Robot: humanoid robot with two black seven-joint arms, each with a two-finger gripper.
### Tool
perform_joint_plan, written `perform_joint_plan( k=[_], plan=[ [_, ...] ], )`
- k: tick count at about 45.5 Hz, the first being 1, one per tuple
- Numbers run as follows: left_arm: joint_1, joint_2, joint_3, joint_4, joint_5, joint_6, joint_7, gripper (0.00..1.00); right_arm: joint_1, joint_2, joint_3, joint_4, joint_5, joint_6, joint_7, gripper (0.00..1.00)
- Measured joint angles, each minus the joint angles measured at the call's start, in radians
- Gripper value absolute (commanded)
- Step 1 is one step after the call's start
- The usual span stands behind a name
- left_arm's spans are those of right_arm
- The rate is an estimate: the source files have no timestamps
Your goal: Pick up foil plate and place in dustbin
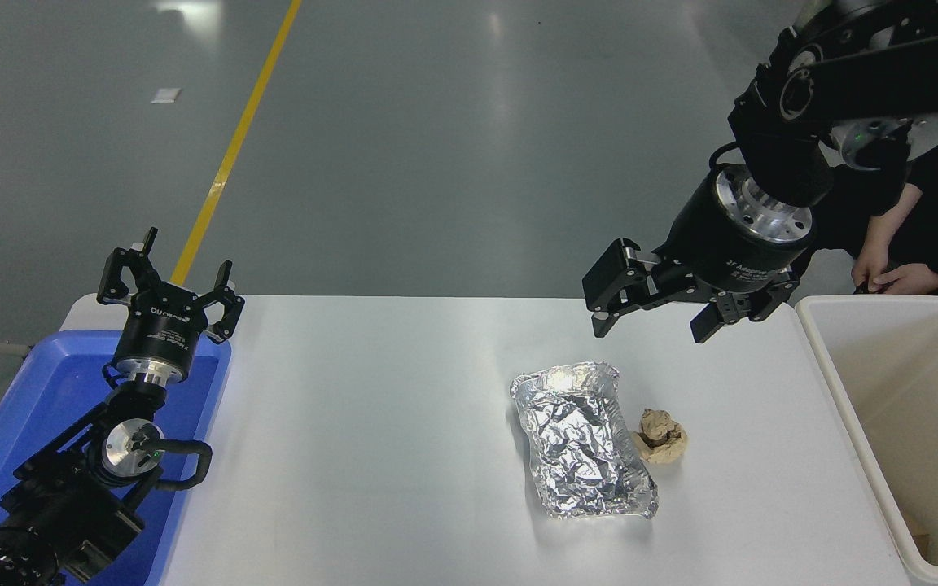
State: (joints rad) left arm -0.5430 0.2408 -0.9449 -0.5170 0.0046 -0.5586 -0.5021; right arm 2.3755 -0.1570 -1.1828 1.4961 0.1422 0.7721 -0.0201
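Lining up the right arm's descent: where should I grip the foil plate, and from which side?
Judging by its pose, pinch the foil plate's raised far rim from above with the right gripper; that short edge is nearest and clear, whereas the paper wad crowds the right side.

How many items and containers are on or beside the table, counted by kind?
Foil plate: 1, lying flat on the table
Tan paper wad: 1, beside the plate
Cream dustbin: 1, at the table's right end
Blue tray: 1, at the left end
Total: 4
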Motion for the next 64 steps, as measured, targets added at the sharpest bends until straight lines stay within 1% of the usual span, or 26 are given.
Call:
perform_joint_plan(
  k=[22,30,37,50,64],
  plan=[
    [-0.001,0.000,0.000,0.000,0.000,0.000,0.001,0.98,-0.057,-0.004,-0.013,-0.012,0.015,0.006,0.002,1.00],
    [-0.001,0.000,0.000,-0.001,0.000,0.000,0.001,0.98,-0.142,-0.002,-0.002,-0.016,0.017,-0.017,0.002,1.00],
    [-0.001,0.000,0.000,0.000,0.000,0.000,0.001,0.98,-0.244,0.011,0.008,-0.058,0.017,-0.094,0.002,1.00],
    [-0.001,0.000,0.000,0.000,0.000,0.000,0.001,0.98,-0.484,0.073,0.012,-0.217,0.004,-0.256,0.000,1.00],
    [-0.001,0.000,0.000,0.000,0.000,0.000,0.000,0.98,-0.659,0.134,0.016,-0.283,-0.027,-0.437,0.001,1.00]
  ],
)
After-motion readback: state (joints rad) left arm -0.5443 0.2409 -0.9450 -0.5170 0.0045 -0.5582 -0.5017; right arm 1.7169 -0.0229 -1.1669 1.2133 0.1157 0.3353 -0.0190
